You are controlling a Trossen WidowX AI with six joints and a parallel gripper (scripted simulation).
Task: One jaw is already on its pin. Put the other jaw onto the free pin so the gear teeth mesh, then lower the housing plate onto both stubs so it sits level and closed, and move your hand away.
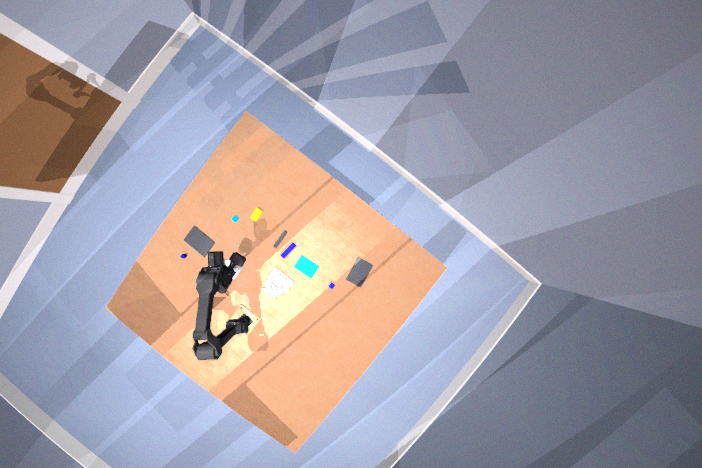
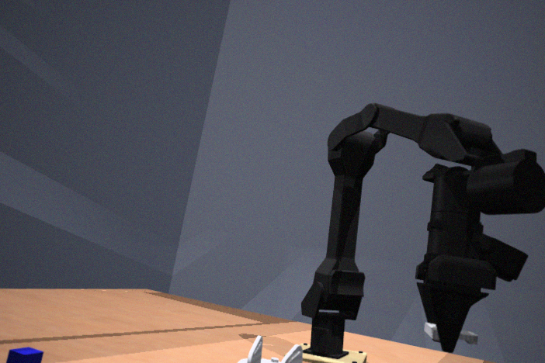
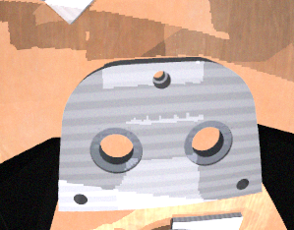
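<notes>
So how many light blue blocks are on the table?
2. In the top view, a small one is by the yellow block; a bigger one is near the dark blue bar. The arm might hide more.

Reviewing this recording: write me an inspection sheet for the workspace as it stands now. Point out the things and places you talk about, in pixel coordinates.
Surface: wood-toned table top (image 1: 374, 325) (image 2: 88, 308), crossed by shadow bands.
Job's things: housing plate (image 3: 160, 105) held off the table, not yet lowered; white assembly (image 1: 278, 282) (image 2: 256, 350) on the table.
Clutter: yellow block (image 1: 256, 214), cyan slab (image 1: 306, 266), blue bar (image 1: 288, 250), two dark grey slabs (image 1: 199, 241) (image 1: 359, 271), smaller pieces.
Gripper: the gripper (image 2: 448, 348) is shut on the housing plate.
Cables: nothing seen.
Surroundings: blue-grey floor, pale low walls (image 1: 371, 147).
</notes>
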